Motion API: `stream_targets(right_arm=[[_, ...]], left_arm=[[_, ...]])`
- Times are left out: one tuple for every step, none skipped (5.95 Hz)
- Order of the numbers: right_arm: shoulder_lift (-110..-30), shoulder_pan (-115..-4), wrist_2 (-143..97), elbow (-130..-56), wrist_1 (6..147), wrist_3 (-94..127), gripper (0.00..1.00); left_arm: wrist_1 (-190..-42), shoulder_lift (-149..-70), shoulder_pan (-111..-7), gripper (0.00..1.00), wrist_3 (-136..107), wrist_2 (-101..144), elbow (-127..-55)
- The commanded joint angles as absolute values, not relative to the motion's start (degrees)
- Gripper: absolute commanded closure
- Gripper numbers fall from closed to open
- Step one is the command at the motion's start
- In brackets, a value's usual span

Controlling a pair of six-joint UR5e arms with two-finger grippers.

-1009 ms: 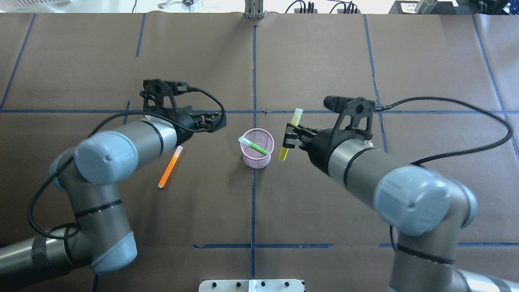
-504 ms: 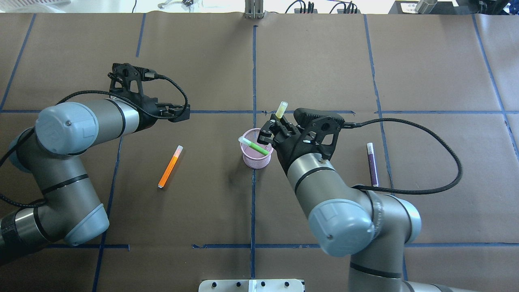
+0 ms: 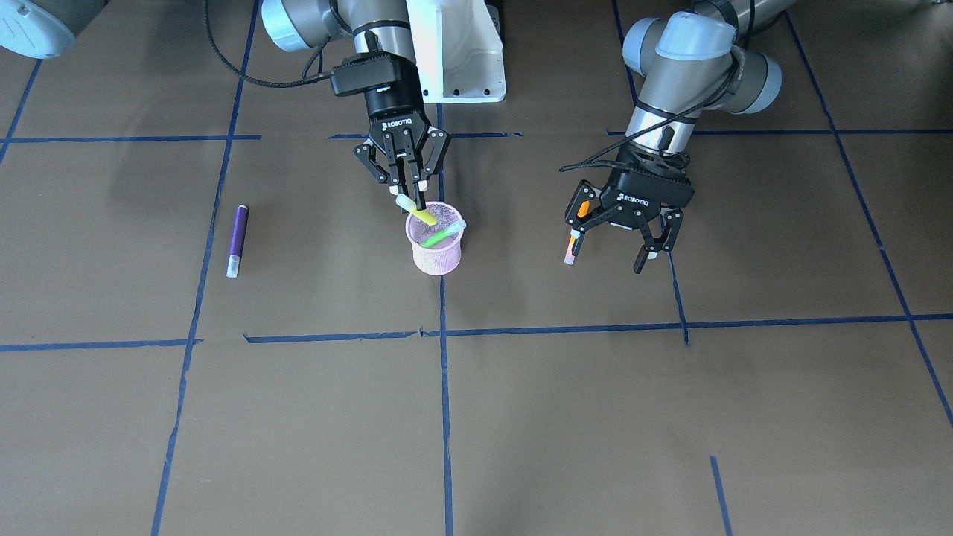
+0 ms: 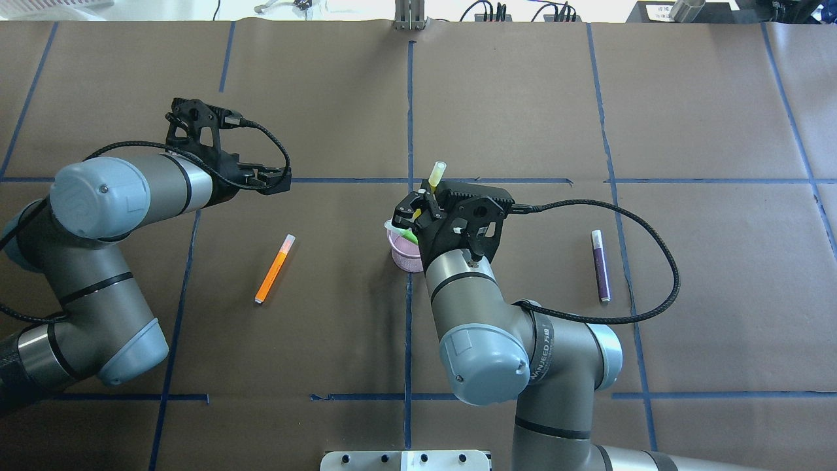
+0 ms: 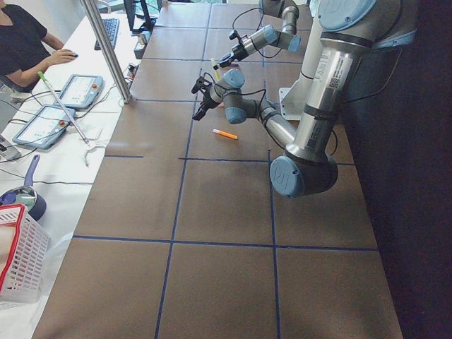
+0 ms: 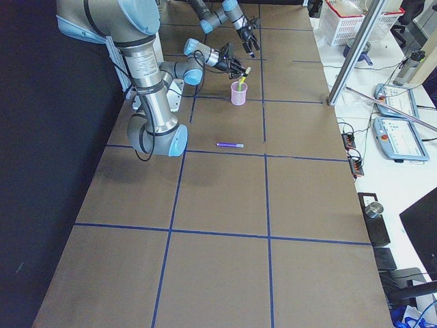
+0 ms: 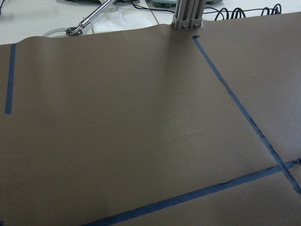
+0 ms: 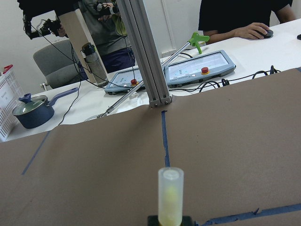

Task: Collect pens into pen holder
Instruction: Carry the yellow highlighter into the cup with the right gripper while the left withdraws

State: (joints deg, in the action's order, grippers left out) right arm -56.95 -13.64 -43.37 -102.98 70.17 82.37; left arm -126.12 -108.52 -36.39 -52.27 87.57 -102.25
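Right claw point(image 3: 408, 192) is clenched on the yellow-green pen point(image 3: 421, 214), pinching it near the pale cap end. Pen's tilted, cap up, body slanting down to the mouth of the pink mesh cup point(image 3: 435, 257); can't tell how deep the tip sits. On the wrist cam the cap stands bottom ctr, poking up from btwn the fingers. Inside the cup there's a bright green pen point(image 3: 439, 235), leaning across it w/ its pale cap over the rim. From overhead the right arm covers most of the cup, only the near-left bit of the wall shows. Left claw point(image 3: 610, 253) is off to the robot's left, spread wide, nothing in it, hanging above the table point(image 3: 521, 417). The orange pen point(image 4: 274, 268) lies flat on the brown paper; overhead it's clear of that claw, on the robot's side of it, while from the front one finger partly hides it. Purple pen point(image 3: 237, 240) lies flat on the robot's right, well apart from the cup, roughly parallel to the blue tape lines point(image 3: 444, 417) running away from the robot. Beyond the table's far edge a person point(image 8: 244, 19) sits at a bench, hand on a mouse.
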Motion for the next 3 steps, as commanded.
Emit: stream_targets(right_arm=[[-57.4,-12.6,-43.2,-102.4,70.8,82.4,0.16],[-57.1,-12.4,-43.6,-102.7,73.5,82.4,0.04],[-57.0,-13.0,-46.6,-105.6,73.6,82.3,0.04]], left_arm=[[-126.1,-108.5,-36.5,0.02,-52.1,87.7,-101.0],[-126.1,-108.5,-36.5,0.02,-52.1,87.8,-100.9],[-126.0,-108.0,-36.5,0.02,-52.0,89.2,-100.2]])
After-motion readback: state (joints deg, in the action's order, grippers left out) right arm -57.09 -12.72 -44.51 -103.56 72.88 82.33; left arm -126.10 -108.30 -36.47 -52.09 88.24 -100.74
